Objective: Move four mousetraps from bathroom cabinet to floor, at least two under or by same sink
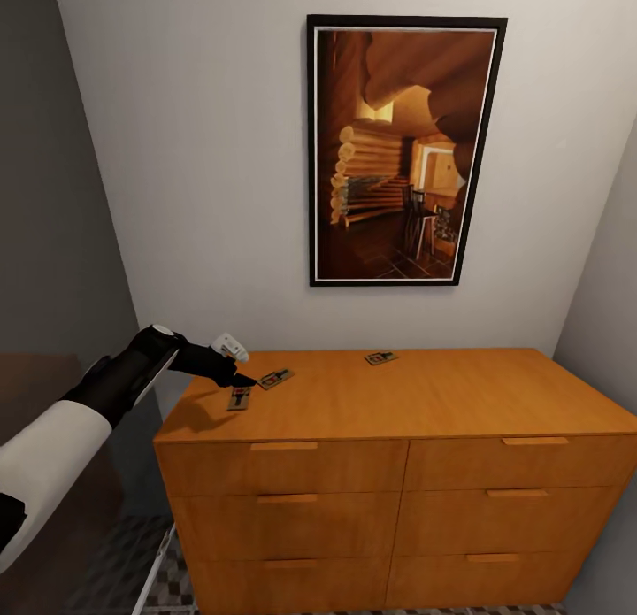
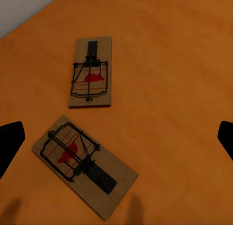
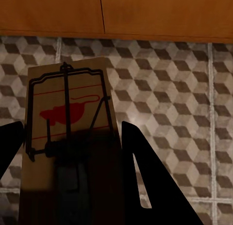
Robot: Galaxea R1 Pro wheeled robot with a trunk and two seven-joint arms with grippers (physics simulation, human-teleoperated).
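Three mousetraps lie on the flat top of the orange-brown cabinet (image 1: 425,394): one (image 1: 239,399) near its left front corner, one (image 1: 275,379) just behind it, and one (image 1: 381,357) further back. My left gripper (image 1: 241,381) hovers over the left pair, open. In the left wrist view both traps (image 2: 91,72) (image 2: 85,164) lie flat between and ahead of the widely spread fingertips (image 2: 10,140). My right gripper (image 3: 68,157) is shut on a fourth mousetrap (image 3: 65,113), held above the cube-patterned bathroom floor (image 3: 165,103) beside the cabinet's base. The bathroom sink is out of view.
A framed picture (image 1: 402,150) hangs on the white wall behind the cabinet. Walls close in on both sides. Several drawer fronts with bar handles (image 1: 283,447) face me. A white edge (image 1: 155,566) and patterned floor (image 1: 181,588) show at the lower left.
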